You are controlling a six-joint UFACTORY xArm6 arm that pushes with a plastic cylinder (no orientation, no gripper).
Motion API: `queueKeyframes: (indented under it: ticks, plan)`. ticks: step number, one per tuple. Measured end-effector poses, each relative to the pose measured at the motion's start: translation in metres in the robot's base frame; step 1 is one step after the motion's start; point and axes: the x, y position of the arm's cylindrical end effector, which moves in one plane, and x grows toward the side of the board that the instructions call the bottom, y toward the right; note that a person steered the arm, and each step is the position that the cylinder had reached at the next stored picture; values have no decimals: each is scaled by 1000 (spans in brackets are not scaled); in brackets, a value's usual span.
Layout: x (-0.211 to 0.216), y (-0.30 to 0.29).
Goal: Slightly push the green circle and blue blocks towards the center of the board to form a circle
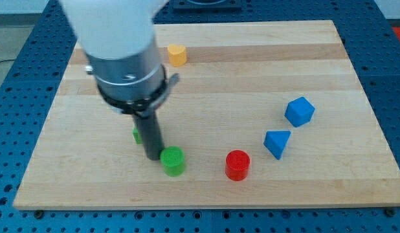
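My tip (pixel 153 156), a bare rod w/o jaws so nothing is grasped, touches the green circle (pixel 173 160) on its left near the surface's (pixel 206 77) bottom, while blue cube (pixel 299 111) & blue triangle (pixel 277 142) sit at right, apparently not pushed in yet.

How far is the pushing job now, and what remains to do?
Nothing looks finished yet: the blocks form only a loose arc. In hand: my tip is at the left side of the green circle, seemingly touching it. Still left: the blue cube and blue triangle sit out on the view's right, beyond the red cylinder. A second green block is mostly hidden behind the rod.
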Motion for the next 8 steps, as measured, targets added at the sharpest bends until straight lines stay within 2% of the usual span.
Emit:
queueKeyframes:
  ticks: [1, 3, 4, 5, 6, 7, 8]
  plan:
    - [0, -1]
    - [76, -13]
    - [73, 114]
    - [67, 178]
    - [-2, 208]
    - [-49, 220]
    - [-58, 246]
